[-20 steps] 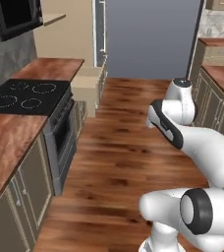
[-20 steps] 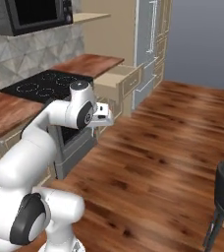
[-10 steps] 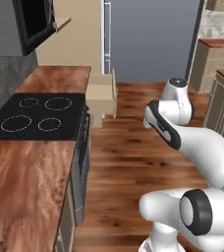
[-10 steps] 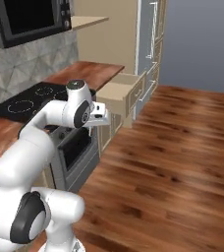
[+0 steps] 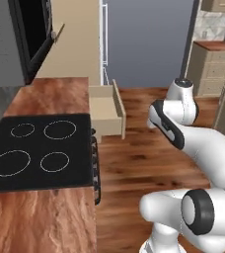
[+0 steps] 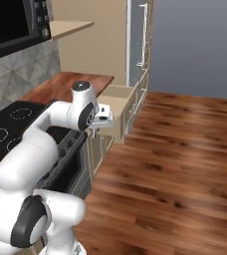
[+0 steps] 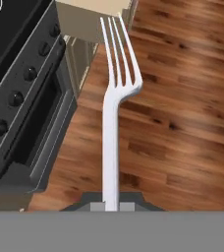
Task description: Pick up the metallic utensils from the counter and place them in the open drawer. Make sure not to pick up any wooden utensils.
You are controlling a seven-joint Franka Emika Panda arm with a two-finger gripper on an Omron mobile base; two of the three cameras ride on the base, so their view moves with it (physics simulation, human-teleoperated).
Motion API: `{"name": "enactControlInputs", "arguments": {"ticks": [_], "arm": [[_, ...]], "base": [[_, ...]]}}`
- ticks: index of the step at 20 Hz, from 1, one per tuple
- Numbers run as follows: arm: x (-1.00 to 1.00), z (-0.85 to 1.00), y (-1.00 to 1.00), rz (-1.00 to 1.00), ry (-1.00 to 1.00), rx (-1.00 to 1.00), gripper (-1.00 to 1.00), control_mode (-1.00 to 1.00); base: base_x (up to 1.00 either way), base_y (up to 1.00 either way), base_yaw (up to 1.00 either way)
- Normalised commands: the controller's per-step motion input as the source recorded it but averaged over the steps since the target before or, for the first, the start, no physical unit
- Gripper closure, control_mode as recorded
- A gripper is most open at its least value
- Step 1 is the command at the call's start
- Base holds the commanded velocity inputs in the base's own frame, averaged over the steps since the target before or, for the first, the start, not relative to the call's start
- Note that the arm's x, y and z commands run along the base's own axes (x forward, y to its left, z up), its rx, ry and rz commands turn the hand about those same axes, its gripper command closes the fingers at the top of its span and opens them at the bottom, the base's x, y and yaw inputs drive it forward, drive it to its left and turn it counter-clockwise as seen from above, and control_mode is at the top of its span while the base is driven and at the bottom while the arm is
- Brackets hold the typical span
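Clamped on the handle of a white metal fork (image 7: 115, 98), the end effector (image 7: 111, 205) carries the utensil with its tines pointing ahead toward the open drawer (image 5: 106, 109). From the hand view the fork hangs over the wooden floor (image 7: 182, 123), beside the dark oven front (image 7: 30, 108), with the drawer's pale corner just past the tines. From the right base view the end effector (image 6: 103, 113) sits near the drawer's (image 6: 119, 107) front, at about its height, short of its interior. By my reading, one metallic piece is already picked and is in transit; the drop into the drawer is not yet done. The drawer interior looks bare in the left base view, so nothing seems stored so far, though its far corners are hard to judge. The table (image 5: 48, 94) beyond the black cooktop (image 5: 35, 148) shows no utensils on the part in sight, so how many metal pieces remain to fetch I cannot tell.
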Motion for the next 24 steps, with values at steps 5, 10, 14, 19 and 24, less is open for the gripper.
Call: {"name": "enactControlInputs", "arguments": {"ticks": [5,10,14,19,24], "arm": [[0.0,0.0,0.0,0.0,0.0,0.0,1.0,1.0],[0.0,0.0,0.0,0.0,0.0,0.0,1.0,1.0],[0.0,0.0,0.0,0.0,0.0,0.0,1.0,1.0],[0.0,0.0,0.0,0.0,0.0,0.0,1.0,1.0],[0.0,0.0,0.0,0.0,0.0,0.0,1.0,1.0]], "base": [[1.0,0.85,-0.08],[0.93,-0.16,-0.06],[0.07,-0.44,-0.01],[0.19,-0.78,-0.02],[0.31,0.25,-0.02]]}}
